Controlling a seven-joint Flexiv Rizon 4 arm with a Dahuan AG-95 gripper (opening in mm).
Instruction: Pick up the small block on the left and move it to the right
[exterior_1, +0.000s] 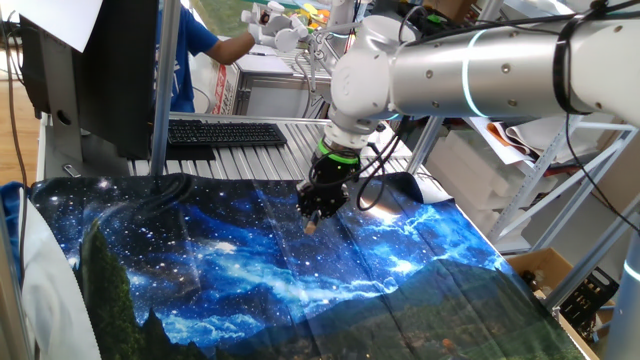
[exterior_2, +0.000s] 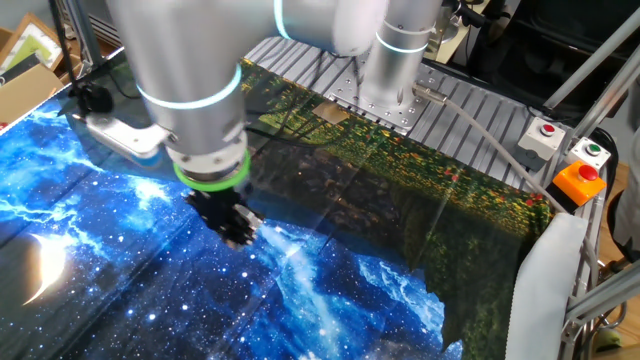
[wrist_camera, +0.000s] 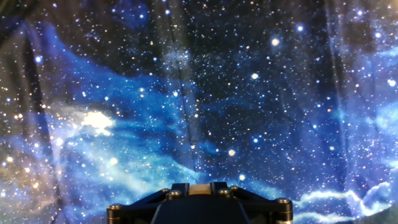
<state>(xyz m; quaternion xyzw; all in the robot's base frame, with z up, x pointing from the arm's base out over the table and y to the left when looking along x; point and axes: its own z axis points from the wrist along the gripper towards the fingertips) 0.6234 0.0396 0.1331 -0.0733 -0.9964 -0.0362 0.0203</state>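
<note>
My gripper (exterior_1: 313, 218) hangs over the middle of the starry blue cloth (exterior_1: 200, 270), a little above it. Its fingers are shut on the small block (exterior_1: 311, 227), a tiny tan cube that peeks out below the fingertips. In the hand view the small block (wrist_camera: 199, 189) sits squeezed between the two dark fingers at the bottom edge. In the other fixed view the gripper (exterior_2: 240, 232) is above the cloth, and the block is hard to make out there.
A black keyboard (exterior_1: 225, 133) lies on the ribbed metal table behind the cloth. A person in blue (exterior_1: 190, 50) stands at the back. Button boxes, red (exterior_2: 545, 132), green (exterior_2: 592, 153) and orange (exterior_2: 579, 180), sit at the table's edge.
</note>
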